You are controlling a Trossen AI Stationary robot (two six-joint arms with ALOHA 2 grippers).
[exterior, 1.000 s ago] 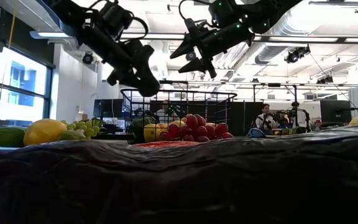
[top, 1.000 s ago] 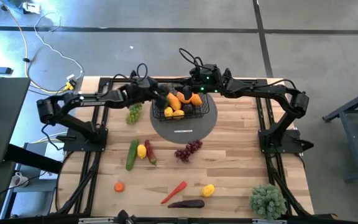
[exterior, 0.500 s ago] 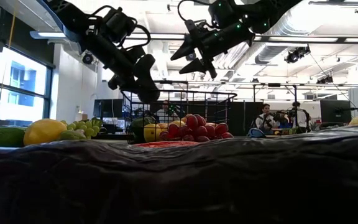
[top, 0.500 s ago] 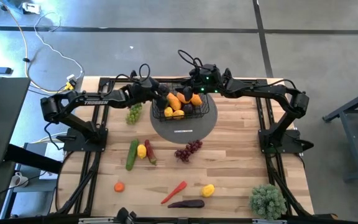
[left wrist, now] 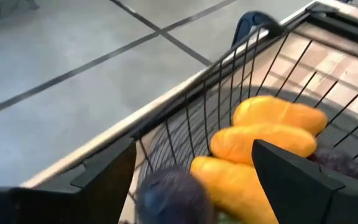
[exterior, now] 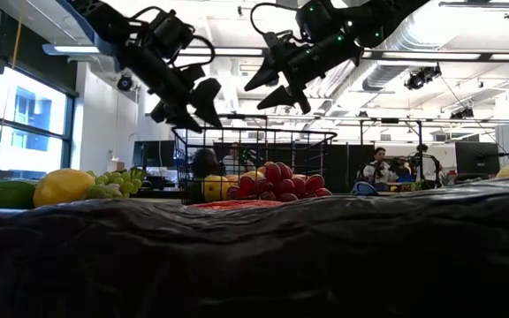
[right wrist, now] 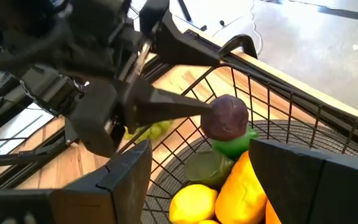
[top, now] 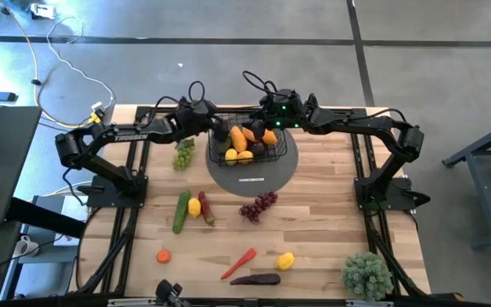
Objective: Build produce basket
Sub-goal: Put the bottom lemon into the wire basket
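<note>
The black wire basket (top: 247, 161) stands on the grey round mat (top: 254, 176) at the table's far middle. It holds orange and yellow produce (top: 245, 141). My left gripper (top: 219, 132) is open above the basket's left end. A dark purple round fruit (right wrist: 226, 118) sits below it inside the basket, on a green piece; it also shows in the low view (exterior: 204, 162). My right gripper (top: 262, 122) is open and empty above the basket's far right side. It also shows in the low view (exterior: 277, 75).
Loose produce lies on the table: green grapes (top: 182, 155), a cucumber (top: 181, 211), a lemon (top: 194, 206), purple grapes (top: 258, 205), a red chilli (top: 239, 263), a second lemon (top: 285, 260), an eggplant (top: 256, 279). A potted plant (top: 366, 275) stands near right.
My left gripper, shut on the dark purple fruit above the basket's left end a second ago, has opened and let it go. The fruit has dropped into the basket. My right gripper has kept still.
</note>
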